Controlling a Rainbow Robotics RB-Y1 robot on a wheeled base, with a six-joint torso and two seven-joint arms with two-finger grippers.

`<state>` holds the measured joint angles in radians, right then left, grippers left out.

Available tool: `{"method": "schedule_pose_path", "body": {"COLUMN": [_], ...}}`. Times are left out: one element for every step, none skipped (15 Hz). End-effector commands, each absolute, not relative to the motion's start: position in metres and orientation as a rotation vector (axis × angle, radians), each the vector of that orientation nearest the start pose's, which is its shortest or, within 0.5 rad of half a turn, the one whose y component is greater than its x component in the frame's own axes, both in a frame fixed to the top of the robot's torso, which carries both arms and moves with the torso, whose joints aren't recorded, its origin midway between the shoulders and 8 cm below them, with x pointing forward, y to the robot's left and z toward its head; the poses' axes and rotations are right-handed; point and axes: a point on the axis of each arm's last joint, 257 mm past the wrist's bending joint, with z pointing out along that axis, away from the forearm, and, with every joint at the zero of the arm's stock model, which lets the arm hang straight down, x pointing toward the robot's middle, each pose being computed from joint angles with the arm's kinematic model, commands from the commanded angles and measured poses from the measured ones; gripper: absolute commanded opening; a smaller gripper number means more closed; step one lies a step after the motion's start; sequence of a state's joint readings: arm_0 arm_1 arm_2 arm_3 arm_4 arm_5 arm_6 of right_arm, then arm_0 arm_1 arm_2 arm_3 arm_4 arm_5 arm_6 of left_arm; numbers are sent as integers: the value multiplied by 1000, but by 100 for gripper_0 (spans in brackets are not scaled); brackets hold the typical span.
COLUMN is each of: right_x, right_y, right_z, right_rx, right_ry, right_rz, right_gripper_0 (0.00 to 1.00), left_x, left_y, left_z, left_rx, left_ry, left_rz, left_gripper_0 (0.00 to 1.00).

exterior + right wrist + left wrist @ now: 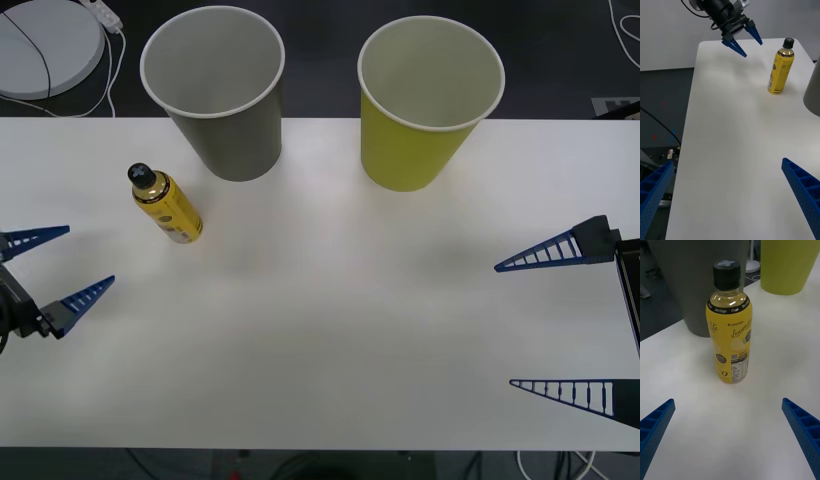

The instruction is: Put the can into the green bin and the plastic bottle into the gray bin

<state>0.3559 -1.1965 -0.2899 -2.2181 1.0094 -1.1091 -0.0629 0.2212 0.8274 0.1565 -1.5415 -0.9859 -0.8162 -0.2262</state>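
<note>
1. The bottle (166,204) stands upright on the white table (320,330), in the left part of the front view, below and just left of the gray bin (218,90). It touches neither bin.
2. The gray bin stands upright at the upper left centre of the front view, at the table's far edge, with its white inside showing.
3. The green bin (427,100) stands upright at the upper right centre, beside the gray bin with a gap between them.
4. The left gripper (58,264) sits at the left edge of the front view, low over the table, with its blue fingers spread and nothing between them. It points toward the bottle, which stands near but apart from its tips.
5. The right gripper (553,320) sits at the right edge of the front view, with its fingers spread wide and holding nothing, well apart from the bottle and both bins.
6. A round white object (45,45) lies on the floor at the upper left corner of the front view.
</note>
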Motion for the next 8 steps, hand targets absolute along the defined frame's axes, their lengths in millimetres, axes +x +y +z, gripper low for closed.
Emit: {"method": "schedule_pose_path", "body": {"right_x": [272, 272, 272, 272, 272, 272, 272, 272], "right_y": [-197, -197, -197, -197, -197, -197, -197, -197], "right_z": [-113, -113, -113, -113, -113, -113, -113, -113], "right_rx": [-1643, -1643, -1643, -1643, -1643, -1643, -1643, -1643], "right_ry": [1378, 1378, 1378, 1378, 1378, 1378, 1378, 1378], "right_rz": [510, 510, 510, 510, 510, 510, 510, 510], "right_gripper_0": [100, 100, 100, 100, 100, 100, 100, 100], "left_x": [427, 430, 434, 438, 441, 445, 447, 451], "left_y": [355, 355, 355, 354, 352, 351, 349, 347], "left_z": [-228, -228, -227, -226, -224, -221, -219, -214], "left_rx": [806, 793, 783, 779, 775, 772, 773, 774], "left_ry": [1640, 1636, 1631, 1624, 1615, 1606, 1601, 1587], "left_rz": [-202, -203, -204, -201, -202, -201, -199, -197], "left_gripper_0": [100, 100, 100, 100, 100, 100, 100, 100]}}
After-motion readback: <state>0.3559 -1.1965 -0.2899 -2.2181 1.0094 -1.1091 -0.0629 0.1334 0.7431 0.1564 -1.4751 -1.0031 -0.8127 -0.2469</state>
